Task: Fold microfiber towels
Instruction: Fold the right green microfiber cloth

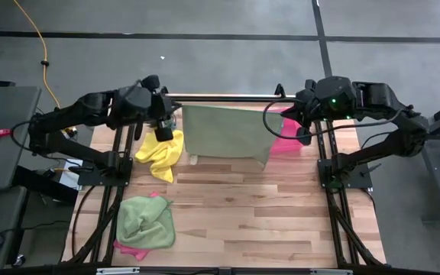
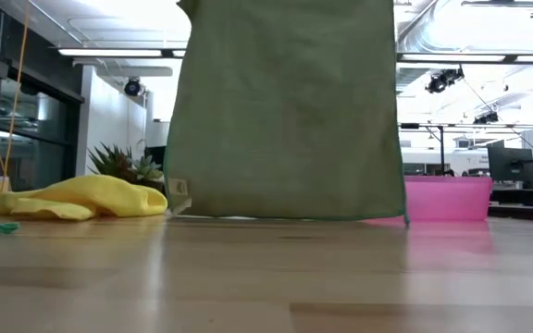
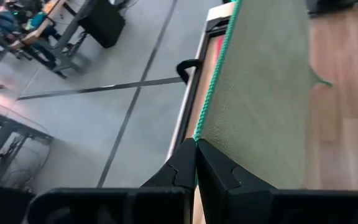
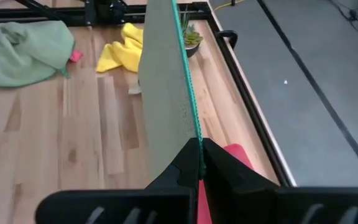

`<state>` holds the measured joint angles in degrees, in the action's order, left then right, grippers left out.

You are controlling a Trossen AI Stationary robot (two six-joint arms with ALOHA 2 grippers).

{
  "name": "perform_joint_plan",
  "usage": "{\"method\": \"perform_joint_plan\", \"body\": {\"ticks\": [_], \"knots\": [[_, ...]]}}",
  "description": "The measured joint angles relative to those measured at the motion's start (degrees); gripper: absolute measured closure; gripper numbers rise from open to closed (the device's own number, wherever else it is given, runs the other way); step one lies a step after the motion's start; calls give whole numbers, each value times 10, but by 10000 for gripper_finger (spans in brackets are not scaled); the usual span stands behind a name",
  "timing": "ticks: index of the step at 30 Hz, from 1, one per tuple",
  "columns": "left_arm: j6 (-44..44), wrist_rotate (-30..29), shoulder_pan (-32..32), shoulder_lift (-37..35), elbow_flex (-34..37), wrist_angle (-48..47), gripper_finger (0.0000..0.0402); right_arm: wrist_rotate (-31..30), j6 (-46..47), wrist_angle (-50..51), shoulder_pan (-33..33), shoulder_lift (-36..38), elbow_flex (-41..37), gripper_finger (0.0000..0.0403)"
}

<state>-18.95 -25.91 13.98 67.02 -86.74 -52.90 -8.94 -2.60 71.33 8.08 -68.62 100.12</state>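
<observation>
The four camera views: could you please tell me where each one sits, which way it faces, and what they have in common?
High view: overhead, looking down at a slant; both arms show, left gripper and right gripper holding the green towel stretched between them.
Low view: at table-top height, looking level across the wooden table at the hanging towel; no arm shows.
Left wrist view: on the left arm, looking along the towel's edge; its fingers pinch a corner.
Right wrist view: on the right arm, likewise, with the yellow towel beyond.
All four share the green towel.
</observation>
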Motion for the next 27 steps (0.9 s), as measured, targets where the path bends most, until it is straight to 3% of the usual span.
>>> {"method": "perform_joint_plan", "body": {"ticks": [7,13,19,27], "knots": [[-43,-31,29,0,0,5,401,-15,-31,-16,24,-1,0,403],[-20,-48,-10,-3,0,-24,401,-4,-31,-27,13,-2,0,403],[92,-51,-104,-3,0,-91,401,0,10,-16,-43,-3,-34,403],[325,-54,-266,33,0,-154,401,16,57,-26,-143,-3,-141,403]]}}
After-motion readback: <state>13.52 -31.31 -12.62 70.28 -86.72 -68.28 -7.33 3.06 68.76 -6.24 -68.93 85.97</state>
